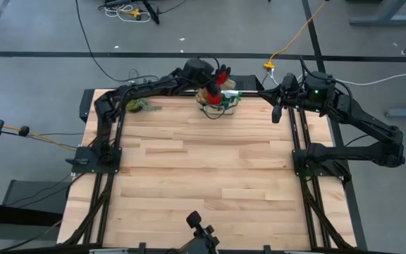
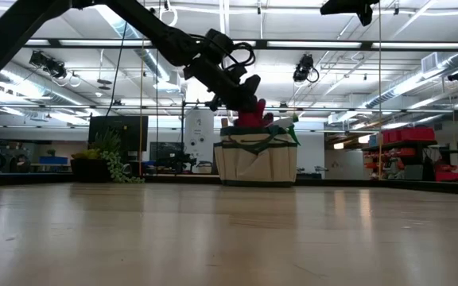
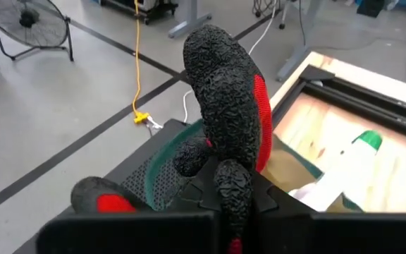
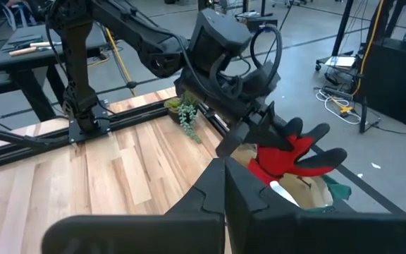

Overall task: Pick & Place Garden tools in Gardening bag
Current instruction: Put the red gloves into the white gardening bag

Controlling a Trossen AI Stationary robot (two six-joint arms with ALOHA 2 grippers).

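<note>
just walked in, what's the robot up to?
The left gripper is shut on a red-and-black glove, holding it right over the gardening bag at the far edge of the table. The right gripper waits shut beside the bag. A small plant sits off to the left.

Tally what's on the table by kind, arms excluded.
Gardening bag: 1
Red-and-black glove, in the left gripper over the bag: 1
Green-and-white item sticking out of the bag: 1
Small leafy plant: 1
Total: 4

Both pincers [image 1: 215, 90] [image 1: 277, 113] closed
</note>
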